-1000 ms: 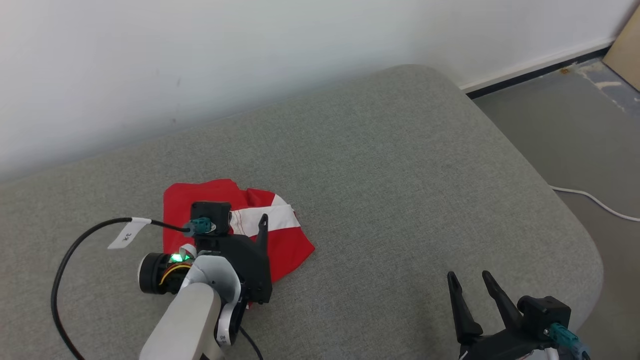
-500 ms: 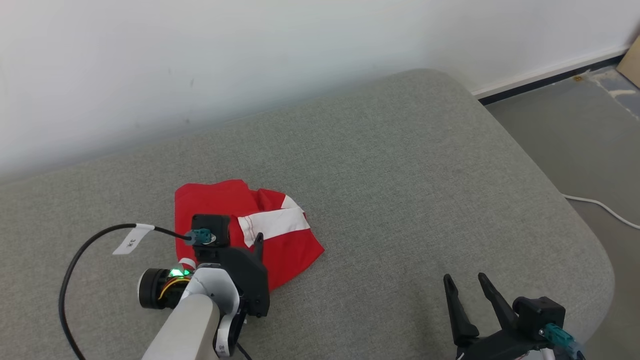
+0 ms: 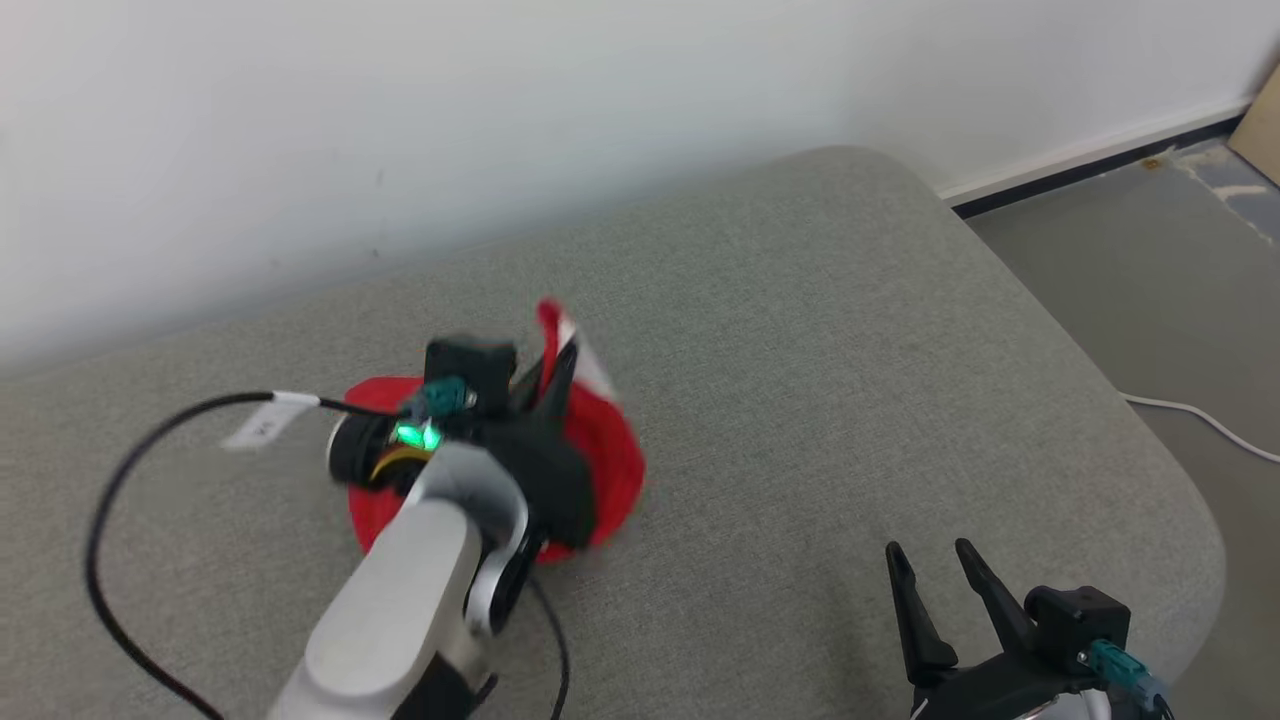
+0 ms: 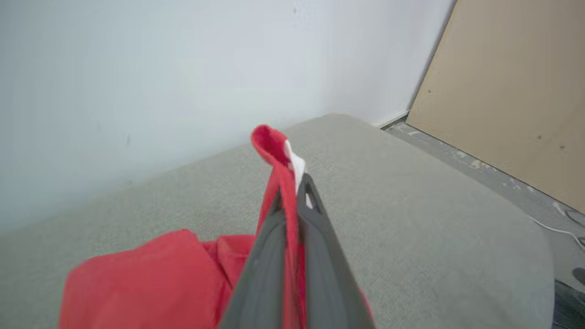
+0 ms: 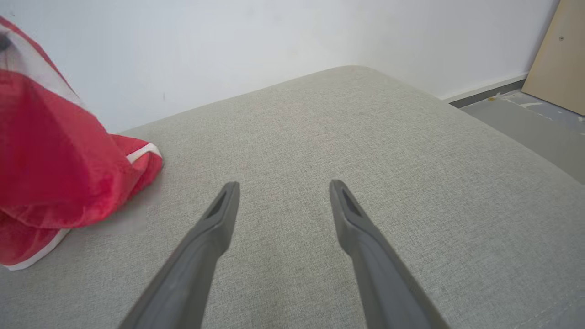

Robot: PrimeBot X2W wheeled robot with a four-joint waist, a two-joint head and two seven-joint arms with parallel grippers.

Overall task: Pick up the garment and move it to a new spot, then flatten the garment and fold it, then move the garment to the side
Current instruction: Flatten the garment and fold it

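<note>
We're right at the start of this one. Our left gripper (image 4: 292, 197) is clamped tight on a fold of the red garment (image 3: 612, 470), white stripe and all. That pinched bit stands up off the grey cushion (image 3: 800, 330), and the lower part of the cloth sits bunched on the cushion's left half. We'd call the pickup begun but not finished, since plenty of fabric looks to be touching the cushion. Moving it to a new spot, flattening, folding and shifting it aside are all left to do.

Pose-wise, the left forearm reaches in from the front edge with its wrist over the garment and its fingers pointing up and away toward the wall. The head view is blurry there. Our right gripper (image 3: 928, 562) hangs near the front right corner, jaws spread wide, holding nothing, well apart from the cloth.
</note>
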